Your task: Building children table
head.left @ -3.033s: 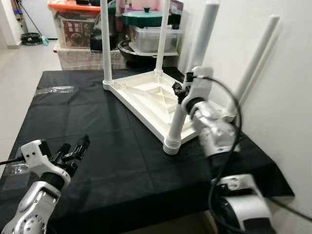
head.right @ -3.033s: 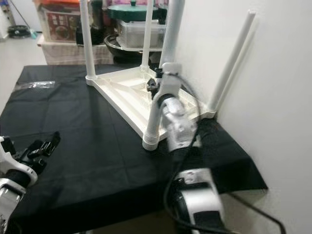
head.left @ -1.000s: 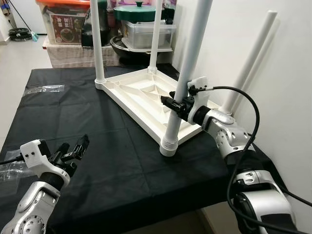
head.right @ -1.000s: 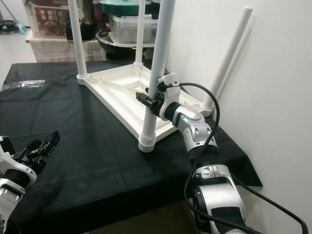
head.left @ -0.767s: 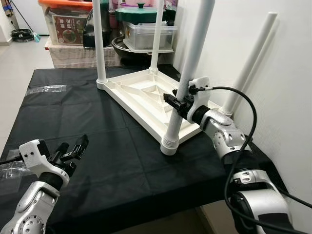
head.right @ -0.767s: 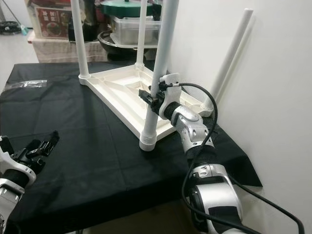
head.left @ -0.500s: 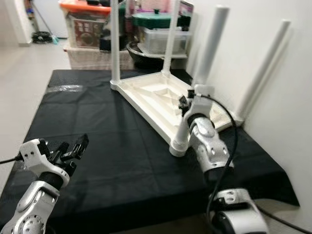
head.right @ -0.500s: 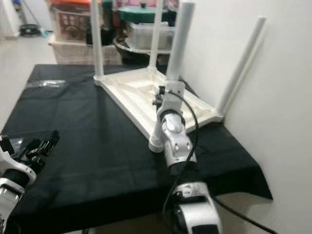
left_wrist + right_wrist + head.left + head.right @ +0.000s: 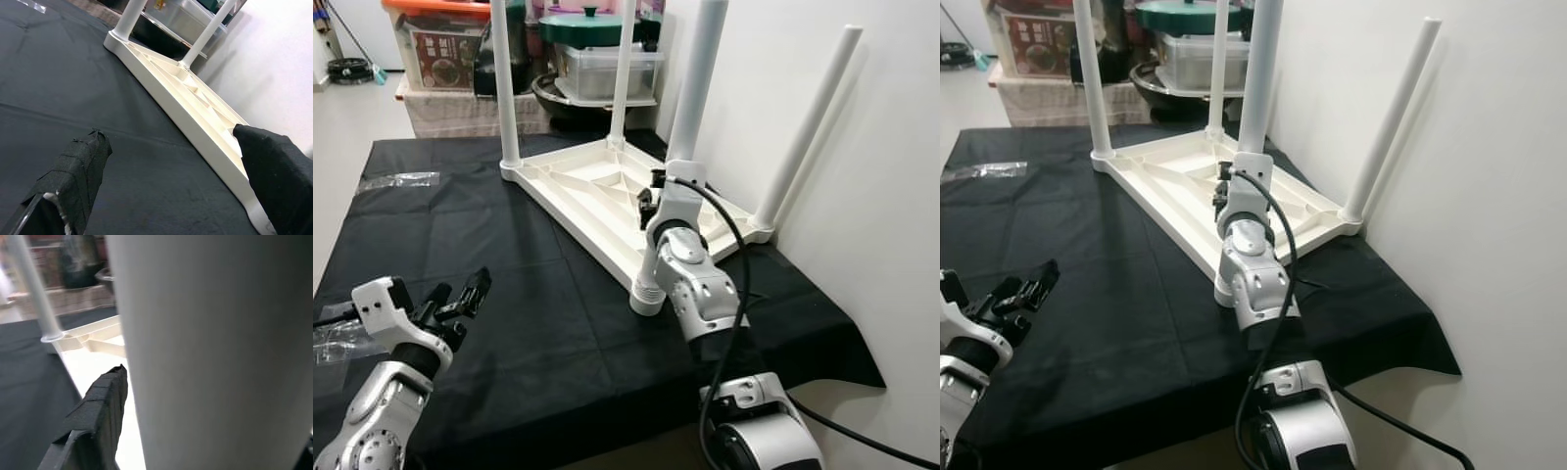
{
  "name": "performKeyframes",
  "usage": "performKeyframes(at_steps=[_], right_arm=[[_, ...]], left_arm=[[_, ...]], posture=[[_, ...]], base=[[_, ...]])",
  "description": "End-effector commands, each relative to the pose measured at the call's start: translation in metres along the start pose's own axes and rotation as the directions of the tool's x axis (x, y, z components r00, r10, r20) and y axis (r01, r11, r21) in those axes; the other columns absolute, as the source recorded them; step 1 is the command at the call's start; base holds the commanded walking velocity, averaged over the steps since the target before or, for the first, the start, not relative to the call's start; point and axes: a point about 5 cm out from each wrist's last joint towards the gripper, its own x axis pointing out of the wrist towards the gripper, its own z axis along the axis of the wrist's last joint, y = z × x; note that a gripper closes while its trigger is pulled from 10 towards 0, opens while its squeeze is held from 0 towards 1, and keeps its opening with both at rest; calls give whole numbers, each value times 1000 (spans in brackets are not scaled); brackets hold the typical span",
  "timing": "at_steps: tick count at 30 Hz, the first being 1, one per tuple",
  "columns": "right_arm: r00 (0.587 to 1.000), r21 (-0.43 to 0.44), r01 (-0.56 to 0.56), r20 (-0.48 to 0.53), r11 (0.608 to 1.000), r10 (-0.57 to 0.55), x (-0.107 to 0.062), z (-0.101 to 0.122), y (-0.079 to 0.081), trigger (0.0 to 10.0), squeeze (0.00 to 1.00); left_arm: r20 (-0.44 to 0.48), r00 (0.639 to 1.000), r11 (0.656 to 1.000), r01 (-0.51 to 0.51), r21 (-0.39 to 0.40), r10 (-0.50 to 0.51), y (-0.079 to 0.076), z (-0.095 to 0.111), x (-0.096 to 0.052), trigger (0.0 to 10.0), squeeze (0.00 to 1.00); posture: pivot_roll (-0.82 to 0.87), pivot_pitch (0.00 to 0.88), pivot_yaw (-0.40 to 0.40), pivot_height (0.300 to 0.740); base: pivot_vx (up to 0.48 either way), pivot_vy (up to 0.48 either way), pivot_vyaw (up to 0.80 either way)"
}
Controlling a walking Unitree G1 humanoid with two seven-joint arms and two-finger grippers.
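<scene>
The right gripper point(image 9: 651, 199) is open around the near table leg point(image 9: 690, 108), partway up its shaft. In the right wrist view a gap shows between the white leg point(image 9: 210, 352) and one black finger point(image 9: 95, 416), so the fingers are not closed on it.

The leg stands upright in the near corner socket point(image 9: 647, 294) of the inverted white tabletop point(image 9: 607, 201). The tabletop lies underside up on the black cloth point(image 9: 509, 264) covering the work surface, with its far side just beside the wall point(image 9: 862, 196). Three other legs are already standing: two at the far corners point(image 9: 506, 88) point(image 9: 623, 73) and one by the wall point(image 9: 808, 122).

The left gripper point(image 9: 460, 299) hovers over the near left part of the cloth, fingers spread and holding nothing, well apart from the tabletop.

Step in hand, as judged: seating the fourth and last leg. The task appears close to complete.

Next move, as judged: confirm the leg is fully home in its socket by pressing or twisting it down. Keep force in line with the leg axis; a sideways load may tilt the tabletop or slide it on the cloth.

A clear plastic bag point(image 9: 399, 180) lies at the far left of the cloth. Storage boxes point(image 9: 445, 49) stand behind.
</scene>
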Motion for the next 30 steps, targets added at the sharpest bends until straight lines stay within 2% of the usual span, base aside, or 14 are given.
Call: performKeyframes(at_steps=[1, 2, 6, 7, 9, 11, 13, 16, 17, 23, 24, 25, 27, 30], right_arm=[[997, 12, -77, -4, 997, 77, 3, 2, -11, 10000, 0], [989, 18, -149, 8, 989, 148, 4, 5, -13, 10000, 0], [826, 7, -564, 34, 826, 563, -3, 3, -22, 10000, 0], [826, 7, -564, 34, 826, 563, -3, 3, -22, 10000, 0], [727, -1, -687, -25, 727, 686, -9, -9, -34, 10000, 0], [722, -10, -692, -43, 722, 691, -9, -11, -36, 10000, 0], [726, -19, -686, -94, 728, 681, -4, -19, -37, 4627, 0], [722, -17, -689, -105, 724, 684, -3, -22, -37, 2980, 0], [726, 2, -683, -102, 730, 680, -2, -23, -35, 0, 0], [783, 51, -619, -28, 784, 621, 5, -22, -30, 0, 0], [844, 60, -533, -31, 844, 535, 8, -23, -33, 0, 0], [844, 60, -533, -31, 844, 535, 8, -23, -33, 0, 0], [993, -19, -97, -75, 995, 96, 8, -38, -54, 0, 0], [995, -62, 66, -76, 996, -70, 4, -43, -63, 0, 0]], left_arm=[[-7, 1000, 1000, -5, -7, 5, 2, -2, 0, 10000, 0], [-7, 1000, 1000, -4, -6, 4, 2, -1, 0, 10000, 0], [-8, 1000, 1000, 3, -3, -3, 0, -1, 3, 10000, 0], [-8, 1000, 1000, 3, -3, -3, 0, -1, 3, 10000, 0], [-9, 1000, 1000, 7, -2, -7, -1, -2, 4, 10000, 0], [-9, 1000, 1000, 7, -2, -7, -1, -2, 4, 10000, 0], [-7, 1000, 1000, 7, -2, -7, -1, -2, 4, 10000, 0], [-8, 1000, 1000, 7, -2, -7, -1, -2, 3, 10000, 0], [-7, 1000, 1000, 7, -1, -7, -1, -2, 3, 10000, 0], [-6, 1000, 1000, 7, 4, -7, 0, 0, 2, 10000, 0], [-7, 1000, 1000, 6, 6, -6, 0, 1, 2, 10000, 0], [-7, 1000, 1000, 6, 6, -6, 0, 1, 2, 10000, 0], [-8, 1000, 1000, 5, 7, -5, 0, 1, 1, 10000, 0], [-9, 1000, 1000, 5, 7, -5, 0, 1, 0, 10000, 0]], posture=[[1, 0, -104, 740], [1, 0, -104, 740], [3, 0, -103, 740], [3, 0, -103, 740], [7, 0, -104, 740], [7, 0, -104, 740], [10, 0, -104, 740], [10, 0, -104, 740], [15, 0, -104, 740], [18, 0, -100, 740], [18, 0, -98, 740], [18, 0, -98, 740], [15, 0, -99, 740], [15, 0, -99, 740]], base=[[0, 0, 0], [0, 0, 0], [0, 0, 0], [0, 0, 0], [0, 0, 0], [0, 0, 0], [0, 0, 0], [0, 0, 0], [0, 0, 0], [0, 0, 0], [0, 0, 0], [0, 0, 0], [0, 0, 0], [0, 0, 0]])
